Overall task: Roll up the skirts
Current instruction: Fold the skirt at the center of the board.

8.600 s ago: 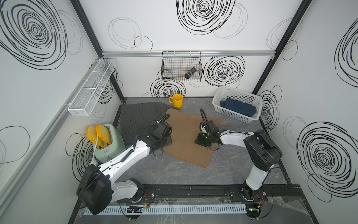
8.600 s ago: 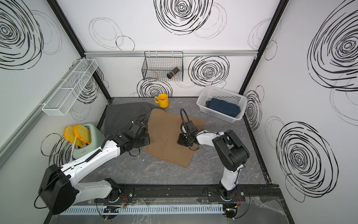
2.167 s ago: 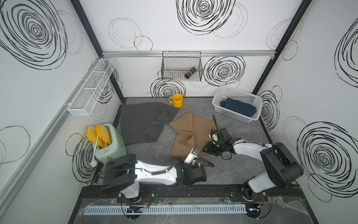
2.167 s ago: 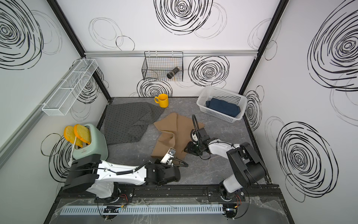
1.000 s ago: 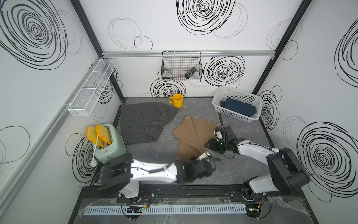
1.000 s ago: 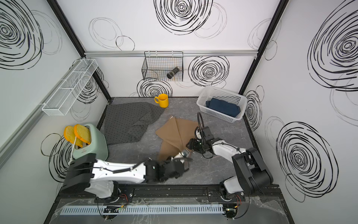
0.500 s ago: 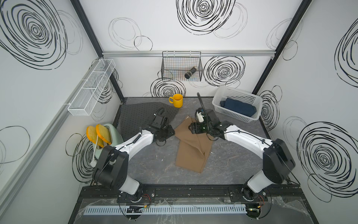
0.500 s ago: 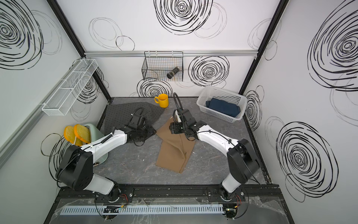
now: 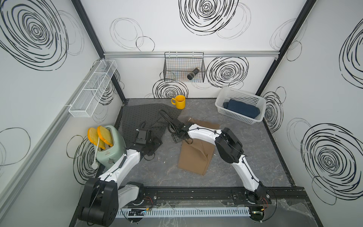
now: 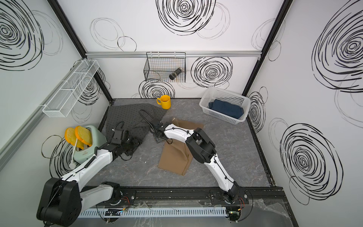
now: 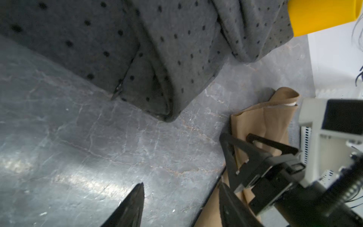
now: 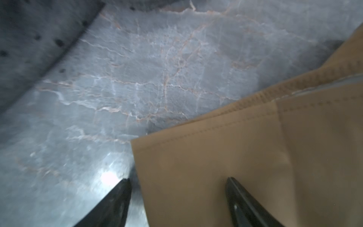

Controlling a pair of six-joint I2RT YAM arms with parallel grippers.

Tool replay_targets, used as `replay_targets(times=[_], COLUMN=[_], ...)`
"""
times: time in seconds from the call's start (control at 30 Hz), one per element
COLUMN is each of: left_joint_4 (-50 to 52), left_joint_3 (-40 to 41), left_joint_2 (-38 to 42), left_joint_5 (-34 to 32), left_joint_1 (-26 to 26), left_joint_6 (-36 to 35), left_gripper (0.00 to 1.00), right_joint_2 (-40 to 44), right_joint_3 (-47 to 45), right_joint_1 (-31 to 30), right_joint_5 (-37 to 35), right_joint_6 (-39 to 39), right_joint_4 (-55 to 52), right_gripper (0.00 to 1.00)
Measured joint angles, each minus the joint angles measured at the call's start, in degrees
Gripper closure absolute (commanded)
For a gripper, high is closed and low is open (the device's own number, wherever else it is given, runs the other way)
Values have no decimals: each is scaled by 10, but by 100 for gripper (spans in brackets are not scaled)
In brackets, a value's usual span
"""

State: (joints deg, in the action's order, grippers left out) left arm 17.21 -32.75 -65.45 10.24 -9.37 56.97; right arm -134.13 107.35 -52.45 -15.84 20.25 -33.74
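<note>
Step in hand: tan skirt (image 9: 196, 157), folded at frame centre, awaits rolling. Right gripper (image 12: 178, 178) stands wide, straddling a corner on its left edge. Left gripper (image 11: 181, 184) is wide and empty above the table (image 11: 78, 157). Next move likely requires both pinching 1 end.

White walls (image 9: 167, 29) with black swirls (image 9: 206, 11) enclose a grey marbled floor (image 9: 161, 173).

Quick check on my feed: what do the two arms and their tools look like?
The left arm and right arm have white links, bulky black joints and thin black cables, one looping off each wrist. The left tool and right tool are black, with tapered, pointed fingers. Seen from the left wrist, the right tool's fingers are open triangular frames.
</note>
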Motion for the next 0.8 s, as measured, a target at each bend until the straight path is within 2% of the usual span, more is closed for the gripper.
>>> replay_targets(times=[0.1,0.23,0.33,0.43,0.53,0.67,0.8], left_joint_4=[1,6,7,5,6,5,2], left_joint_3=[20,26,27,26,23,18,12], left_joint_2=[17,28,45,61,59,42,17], left_joint_5=[-3,-14,-41,-81,-120,-167,-197], left_joint_1=[-10,-20,-63,-144,-223,-287,-324], left_joint_6=[-5,-17,-25,-28,-28,-24,-21], left_gripper=[38,44,49,57,58,58,58], right_joint_2=[-22,-29,-19,12,68,176,278], right_joint_3=[37,42,24,-23,-96,-203,-292], right_joint_1=[-7,-10,-7,3,29,80,139], right_joint_5=[-31,-42,-30,6,68,149,229], right_joint_6=[2,8,20,31,46,72,101], right_joint_4=[-16,-22,-10,7,39,102,181], right_gripper=[39,64,80,84,86,87,91])
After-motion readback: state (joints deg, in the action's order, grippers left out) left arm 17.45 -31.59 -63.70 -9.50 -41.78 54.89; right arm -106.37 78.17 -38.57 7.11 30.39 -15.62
